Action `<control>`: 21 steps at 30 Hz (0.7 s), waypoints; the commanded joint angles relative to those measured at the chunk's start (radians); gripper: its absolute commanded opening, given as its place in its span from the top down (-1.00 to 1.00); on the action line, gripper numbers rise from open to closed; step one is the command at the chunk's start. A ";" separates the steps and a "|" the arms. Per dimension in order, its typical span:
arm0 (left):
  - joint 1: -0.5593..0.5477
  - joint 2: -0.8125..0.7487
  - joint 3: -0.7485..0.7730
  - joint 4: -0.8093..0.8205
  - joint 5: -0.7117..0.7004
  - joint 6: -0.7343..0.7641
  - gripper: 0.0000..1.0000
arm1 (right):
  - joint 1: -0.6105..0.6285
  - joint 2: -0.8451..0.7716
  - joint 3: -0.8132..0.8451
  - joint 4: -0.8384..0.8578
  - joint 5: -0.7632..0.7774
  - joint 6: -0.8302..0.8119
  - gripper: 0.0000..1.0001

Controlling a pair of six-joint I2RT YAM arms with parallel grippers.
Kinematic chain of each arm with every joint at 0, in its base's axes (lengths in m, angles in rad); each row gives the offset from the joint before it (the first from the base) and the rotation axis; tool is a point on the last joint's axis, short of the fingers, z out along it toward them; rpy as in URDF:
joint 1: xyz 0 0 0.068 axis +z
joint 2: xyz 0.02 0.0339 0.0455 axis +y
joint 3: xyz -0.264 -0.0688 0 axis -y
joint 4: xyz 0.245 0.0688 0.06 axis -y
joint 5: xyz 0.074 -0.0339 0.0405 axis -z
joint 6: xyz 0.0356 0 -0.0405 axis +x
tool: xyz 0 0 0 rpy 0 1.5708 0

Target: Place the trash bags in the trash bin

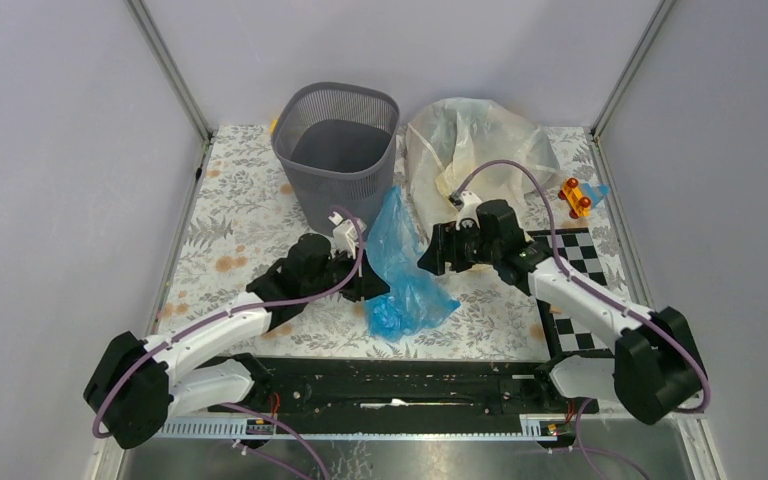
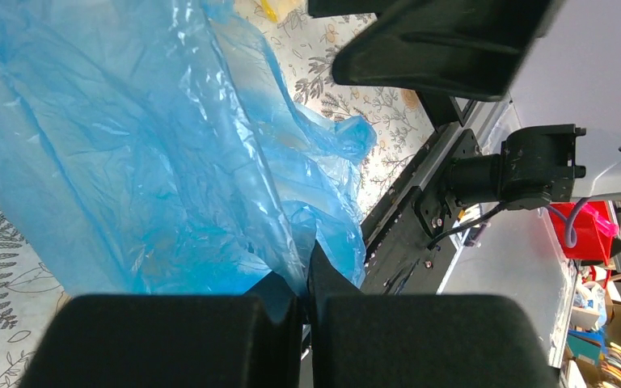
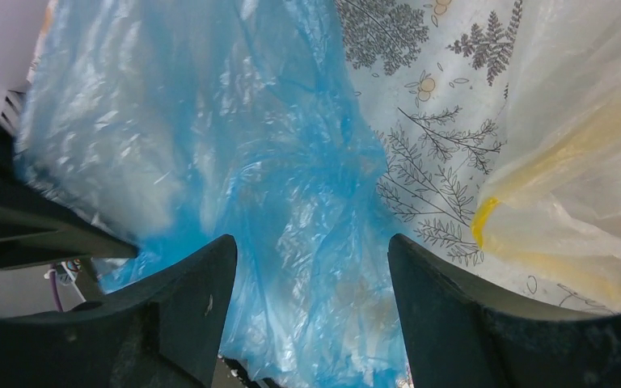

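Blue trash bag (image 1: 400,265): a thin fold is pinched in the closed left tool (image 2: 303,301), while the right tool (image 3: 309,246) stands open with film between its fingers. The bag sits mid-way across the worktop (image 1: 230,240), trailing toward the near edge. The trash bin (image 1: 310,190) stands just behind it at the far edge. The slick fold could slip free, or the trailing film catch the bin's rim.
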 commanded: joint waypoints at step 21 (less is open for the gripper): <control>0.004 -0.103 -0.039 0.009 -0.067 0.039 1.00 | 0.062 0.114 0.130 -0.022 0.129 -0.074 1.00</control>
